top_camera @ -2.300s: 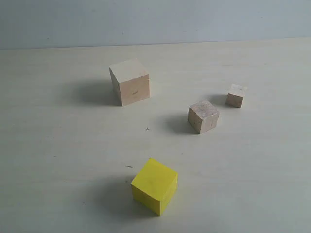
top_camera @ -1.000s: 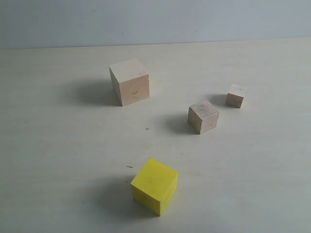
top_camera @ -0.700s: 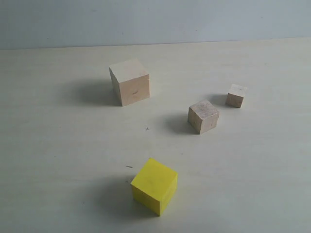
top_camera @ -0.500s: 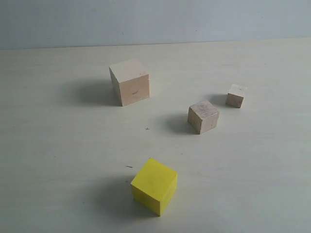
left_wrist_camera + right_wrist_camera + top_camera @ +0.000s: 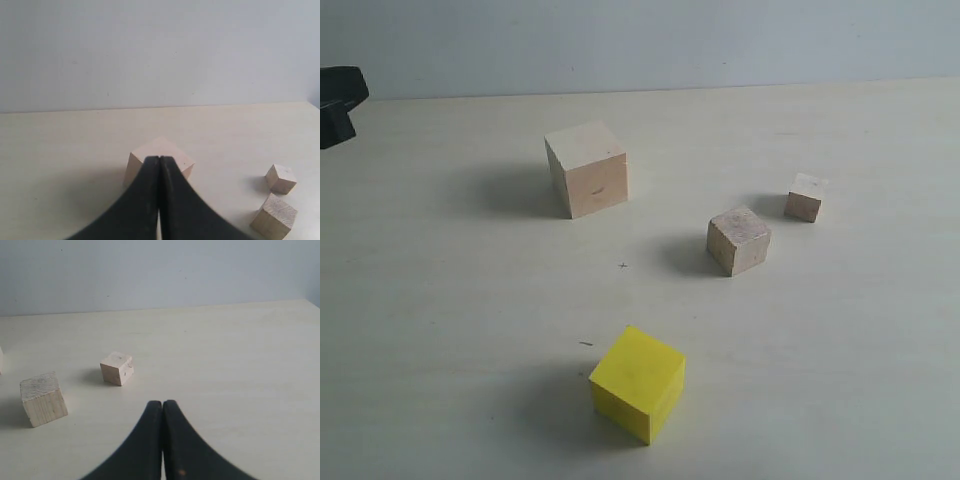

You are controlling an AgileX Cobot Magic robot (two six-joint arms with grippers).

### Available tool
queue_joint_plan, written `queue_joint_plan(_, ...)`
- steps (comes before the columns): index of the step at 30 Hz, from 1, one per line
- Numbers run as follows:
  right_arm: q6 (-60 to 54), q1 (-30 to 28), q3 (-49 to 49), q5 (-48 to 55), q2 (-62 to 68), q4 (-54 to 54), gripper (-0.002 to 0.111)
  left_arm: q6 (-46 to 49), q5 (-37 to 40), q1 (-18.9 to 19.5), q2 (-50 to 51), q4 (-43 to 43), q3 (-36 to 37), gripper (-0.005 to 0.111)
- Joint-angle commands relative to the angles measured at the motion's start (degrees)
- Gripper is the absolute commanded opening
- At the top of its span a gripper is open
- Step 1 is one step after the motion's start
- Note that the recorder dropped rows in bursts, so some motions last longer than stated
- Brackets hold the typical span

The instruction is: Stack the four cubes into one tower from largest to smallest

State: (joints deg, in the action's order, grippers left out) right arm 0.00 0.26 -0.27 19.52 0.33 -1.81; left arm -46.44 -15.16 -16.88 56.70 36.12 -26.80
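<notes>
Jaws on both my grippers are clenched tip to tip, grasping nothing: left gripper [image 5: 159, 160], right gripper [image 5: 162, 403]. All four cubes sit well apart on the table [image 5: 440, 300]. From the middle of the exterior view, the large wood cube [image 5: 586, 168] lies at 11 o'clock, the yellow cube [image 5: 638, 383] at 6, the medium wood cube [image 5: 739, 240] at 3 and the small wood cube [image 5: 805, 197] at 2. A dark part of my left arm [image 5: 338, 100] shows at 10 o'clock, at the edge.

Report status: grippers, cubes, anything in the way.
Left gripper shut, right gripper shut, both empty. Large cube, yellow cube, medium cube, small cube apart on table, unstacked. No obstruction seen.
</notes>
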Motion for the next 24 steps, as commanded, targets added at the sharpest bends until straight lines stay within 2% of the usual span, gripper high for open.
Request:
queue_joint_plan(1, 0.0, 0.15, 0.27, -4.74, -0.33, -0.75, 0.0, -0.29, -1.21, -0.31, 0.1, -0.24, -0.41, 0.0)
queue_joint_plan(5, 0.0, 0.15, 0.27, -11.82, -0.33, -2.06, 0.0, -1.14, -1.53, -0.31, 0.1, -0.24, -0.41, 0.0)
queue_joint_plan(10, -1.87, 0.15, 0.27, -12.71, -0.33, -2.5, 0.0, -1.12, -1.53, -0.31, 0.1, 0.93, -0.41, 0.0)
queue_joint_plan(17, 3.21, 0.15, 0.27, -22.56, -0.33, -4.8, 0.0, -1.12, -1.53, -0.31, 0.1, 2.35, -0.41, 0.0)
queue_joint_plan(21, 9.93, 0.15, 0.27, -28.93, -0.33, -14.1, 0.0, -1.12, -1.94, -0.31, 0.1, 2.34, -0.41, 0.0)
queue_joint_plan(24, 10.87, 0.15, 0.27, -33.12, -0.33, -16.24, 0.0, -1.12, -2.61, -0.31, 0.1, 2.78, -0.41, 0.0)
